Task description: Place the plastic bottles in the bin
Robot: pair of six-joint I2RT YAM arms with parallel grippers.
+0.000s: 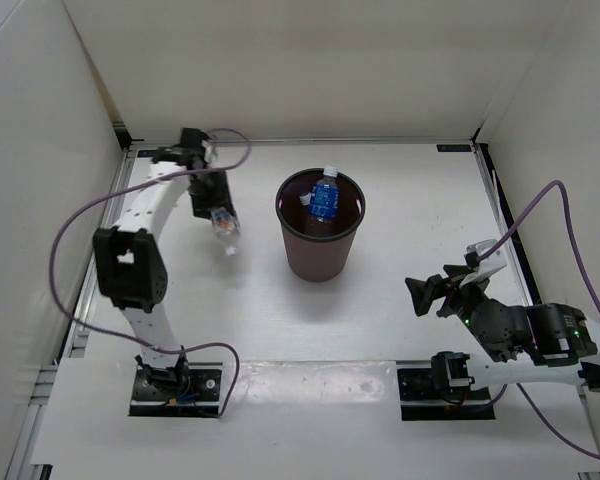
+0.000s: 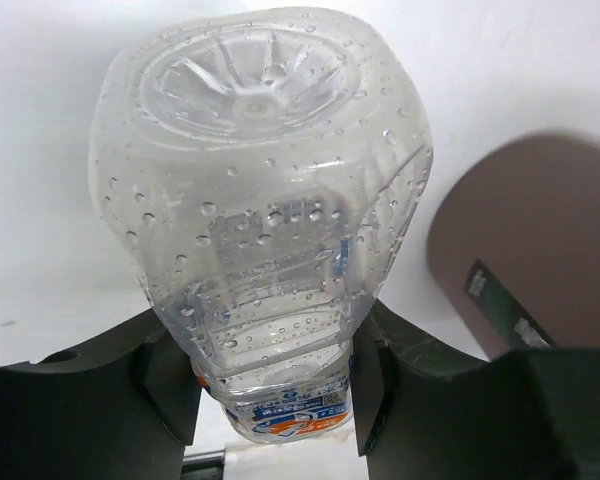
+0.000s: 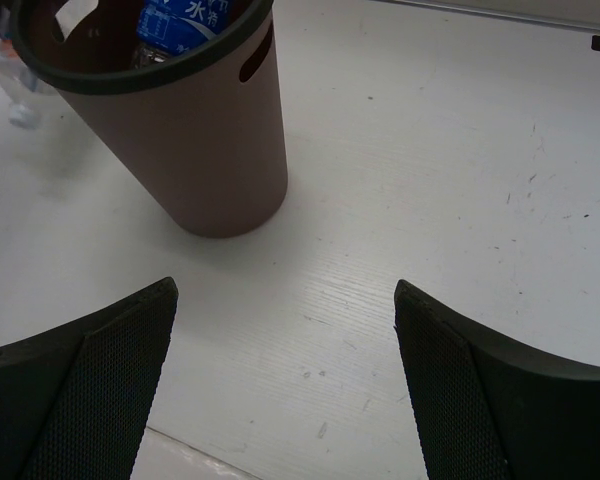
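- Top external view, nearest first: both arm bases are bolted at the near edge of the worktop [image 1: 430, 200], the left one on the left.
- We see the right arm folded low over the near right corner. Its forearm lies almost level and its wrist is turned left, toward the middle of the worktop.
- The right hand [image 1: 420, 297] has its jaws spread wide and holds nothing. From the right wrist view we see only bare worktop between its two mesh-faced fingers [image 3: 100, 390].
- Farther out, near the middle, the bin [image 1: 320, 250] stands upright on the worktop, well apart from the right hand.
- Inside it we see a blue-label bottle [image 1: 325, 198] leaning against the wall, its white cap towards the far rim.
- The left arm rises from its base to an elbow over the left side. It then reaches to the far left corner, where the wrist folds back so the hand points down and towards us.
- The left hand [image 1: 218, 210] is clamped on a clear bottle [image 1: 225, 232] left of the bin, near it but apart.
- That bottle is clear of the worktop.
- From the left wrist view, the fingers [image 2: 170, 390] press on either side of the bottle close to its printed label. Its ribbed base points towards the camera, droplets cover its wall, and the bin's brown side shows at the right.
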